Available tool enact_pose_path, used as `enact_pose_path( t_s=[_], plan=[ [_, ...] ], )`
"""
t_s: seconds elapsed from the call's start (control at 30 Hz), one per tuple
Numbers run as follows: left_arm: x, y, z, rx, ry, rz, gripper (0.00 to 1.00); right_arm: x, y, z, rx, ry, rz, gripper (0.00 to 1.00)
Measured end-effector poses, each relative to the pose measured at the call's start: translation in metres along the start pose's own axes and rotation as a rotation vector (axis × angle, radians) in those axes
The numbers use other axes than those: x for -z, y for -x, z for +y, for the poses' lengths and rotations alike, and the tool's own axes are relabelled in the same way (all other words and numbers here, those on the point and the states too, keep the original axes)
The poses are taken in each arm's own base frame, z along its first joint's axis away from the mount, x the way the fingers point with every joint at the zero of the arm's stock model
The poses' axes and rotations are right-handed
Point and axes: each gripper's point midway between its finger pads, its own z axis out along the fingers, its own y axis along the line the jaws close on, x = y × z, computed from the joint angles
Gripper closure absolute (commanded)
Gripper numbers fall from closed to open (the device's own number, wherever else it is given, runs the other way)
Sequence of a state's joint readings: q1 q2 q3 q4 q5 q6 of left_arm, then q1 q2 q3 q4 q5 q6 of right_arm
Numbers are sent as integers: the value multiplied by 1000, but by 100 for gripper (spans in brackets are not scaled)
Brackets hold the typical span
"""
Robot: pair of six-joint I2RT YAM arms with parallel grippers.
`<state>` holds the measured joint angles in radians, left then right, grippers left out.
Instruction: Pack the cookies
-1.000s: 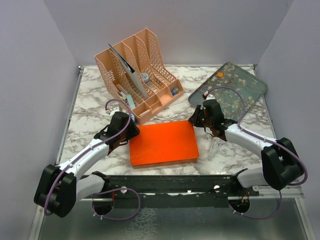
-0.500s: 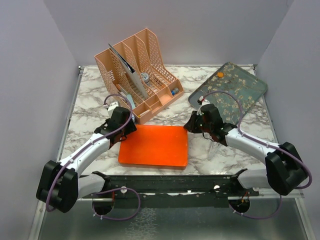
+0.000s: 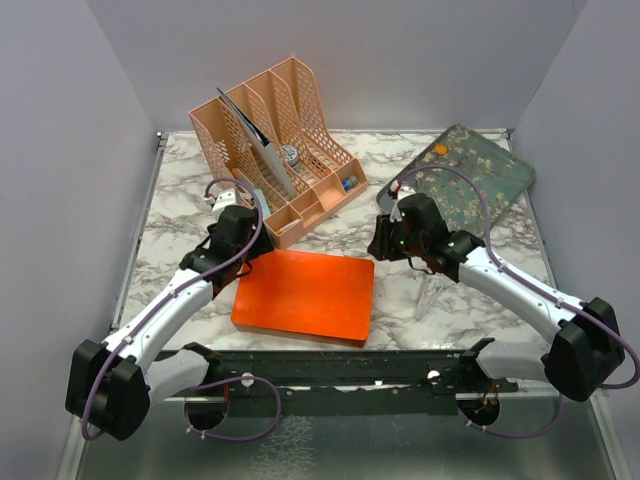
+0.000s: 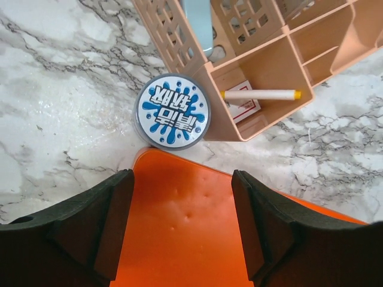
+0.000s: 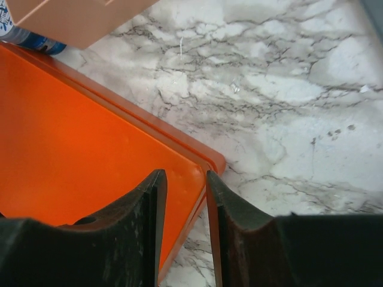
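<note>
One small orange round cookie [image 3: 440,150] lies on the green floral tray [image 3: 480,180] at the back right; other cookies are out of view. A flat orange box [image 3: 303,295] lies on the marble between my arms. My left gripper [image 3: 245,250] hovers over its far left corner, jaws wide open, nothing held [image 4: 182,177]. My right gripper [image 3: 382,245] hovers near the far right corner, and its jaws [image 5: 185,174] are partly open above the orange box's rim [image 5: 206,164]. A round blue-and-white tin [image 4: 172,110] sits just beyond the box against the organizer.
A peach desk organizer [image 3: 275,145] holding papers and small items stands at the back left; a white marker [image 4: 260,94] lies in its front compartment. Marble tabletop [image 3: 180,210] extends left, walls close on three sides.
The orange box has shifted left and toward the near edge. My right jaws have opened off its rim. The left jaws have widened and that gripper has drawn back toward the organizer.
</note>
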<state>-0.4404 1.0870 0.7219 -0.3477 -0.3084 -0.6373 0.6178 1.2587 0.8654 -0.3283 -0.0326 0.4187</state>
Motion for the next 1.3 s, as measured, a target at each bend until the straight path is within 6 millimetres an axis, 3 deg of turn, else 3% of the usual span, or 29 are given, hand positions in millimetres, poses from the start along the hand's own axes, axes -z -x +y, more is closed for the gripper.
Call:
enact_pose_path(
  t_s=[0.13,0.3,0.57,0.9,1.1,1.23,1.3],
  plan=[
    [9,10,-4,-17,-29,-34,27,12,15,4,54,-24,-14,72],
    [17,15,-6,-35,-58,-51,27,17,6,11,119,-59,48,79],
    [15,3,-1,-84,-47,1,26,8,-13,7,194,-165,179,87],
    [9,-9,2,-131,-41,52,25,10,2,20,251,-200,195,99],
    [10,-10,2,-141,-40,56,25,-2,-14,14,264,-226,257,99],
    [10,-11,3,-146,-40,59,25,-14,-42,-5,267,-291,345,100],
    [10,-11,3,-147,-39,59,25,-14,-41,-6,260,-301,335,100]
  ],
)
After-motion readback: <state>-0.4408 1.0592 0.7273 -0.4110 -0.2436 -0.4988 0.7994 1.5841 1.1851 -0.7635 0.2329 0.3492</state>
